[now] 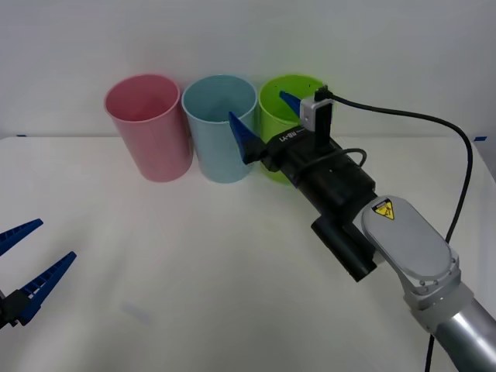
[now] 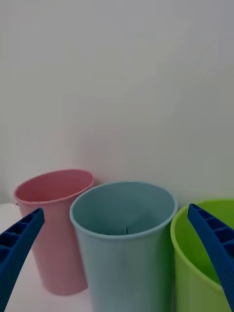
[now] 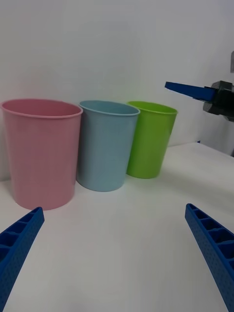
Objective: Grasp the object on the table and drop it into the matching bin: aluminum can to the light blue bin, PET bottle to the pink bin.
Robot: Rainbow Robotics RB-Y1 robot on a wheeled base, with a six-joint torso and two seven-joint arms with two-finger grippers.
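My right gripper (image 1: 256,104) hangs open, nothing between its fingers, just in front of the light blue bin (image 1: 213,151) at rim height. In the right wrist view the gripper (image 2: 116,208) faces the light blue bin (image 2: 122,258) straight on, the pink bin (image 2: 53,234) off to one side. The pink bin (image 1: 151,136) stands left of the blue one on the white table (image 1: 232,271). My left gripper (image 1: 56,239) waits open at the table's near left, also seen in its own wrist view (image 3: 114,208). The aluminum can is out of view.
A lime green cup (image 1: 271,91) stands right of the blue bin, partly behind my right wrist. From the left wrist the pink bin (image 3: 41,151), blue bin (image 3: 105,146) and green cup (image 3: 148,141) stand in a row by the back wall.
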